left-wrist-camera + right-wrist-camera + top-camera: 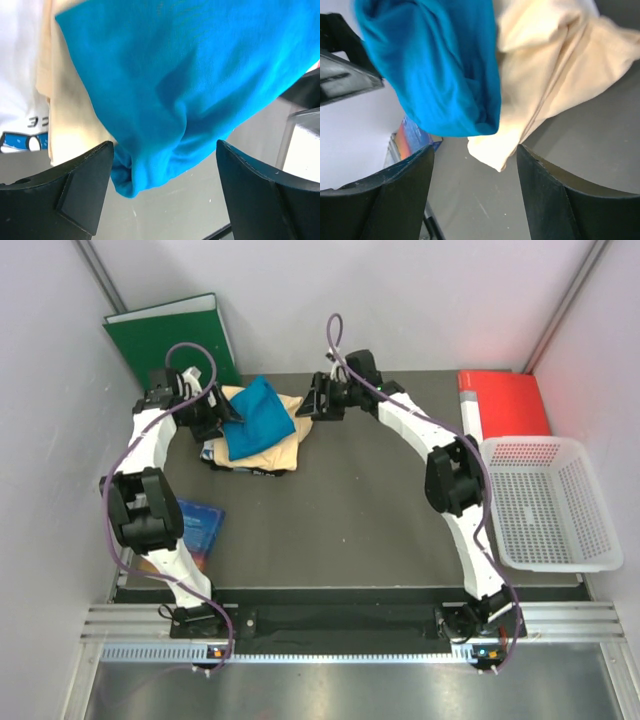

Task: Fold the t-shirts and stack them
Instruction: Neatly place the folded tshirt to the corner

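A: My left gripper (164, 146) stands wide, gripping nothing. The bright teal-blue cloth t-shirt (258, 418) lies atop the pale yellow-orange cloth t-shirt (283, 449), back-left on the dark table (380, 500).

B: Both look light and floppy, so I'd pinch the hems. My right gripper (474, 149) gapes empty beside them.
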